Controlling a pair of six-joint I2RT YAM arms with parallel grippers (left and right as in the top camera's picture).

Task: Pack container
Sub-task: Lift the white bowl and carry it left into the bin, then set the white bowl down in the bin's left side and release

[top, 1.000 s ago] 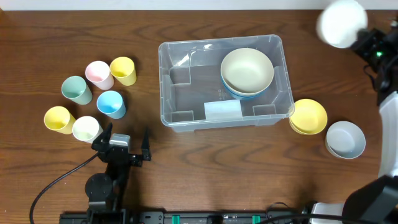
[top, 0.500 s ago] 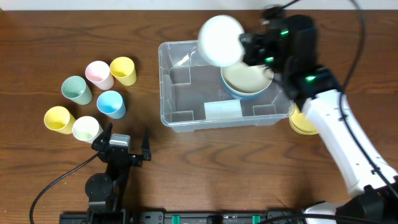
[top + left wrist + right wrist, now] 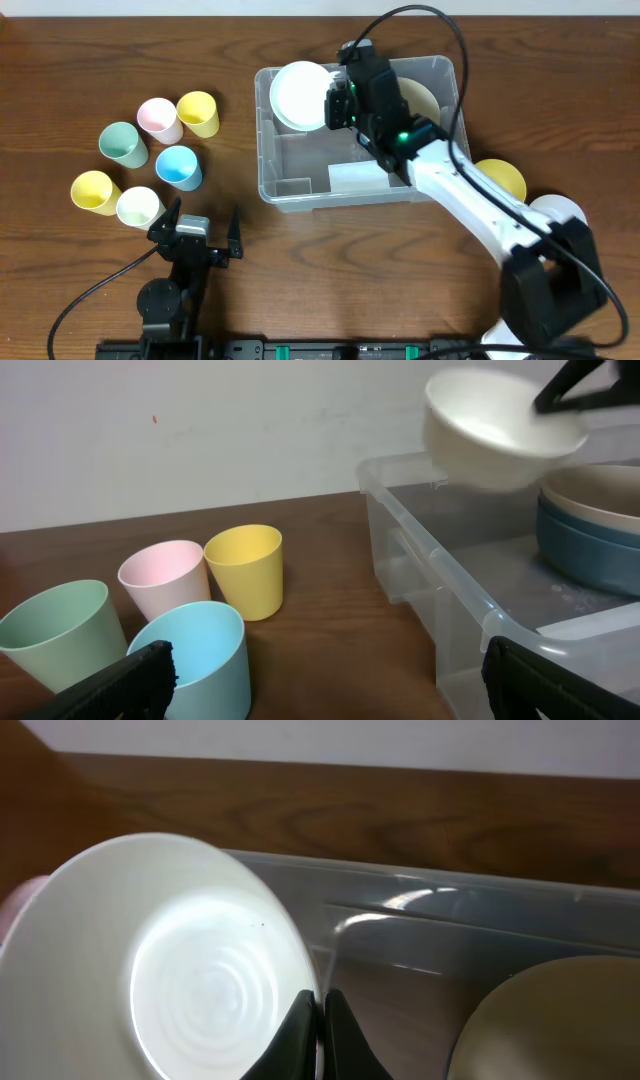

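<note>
On the bench point(image 3: 350, 260), the container point(image 3: 262, 130) lies toward the back, its long axis running left to right. The white bowl point(image 3: 299, 95) hangs over its bare left end, with the stacked bowls point(image 3: 425, 98) at the right end. The right hand point(image 3: 331, 103) pinches the white bowl's rim, so the drop looks straight down. The left hand point(image 3: 200, 220) sits spread, well apart.

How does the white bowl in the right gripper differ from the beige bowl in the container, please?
The white bowl is pinched at its rim by the right gripper and hangs in the air, while the beige bowl rests nested in a blue bowl. The white bowl is over the left half of the container; the beige bowl sits in its right half. Both are round, open bowls.
</note>
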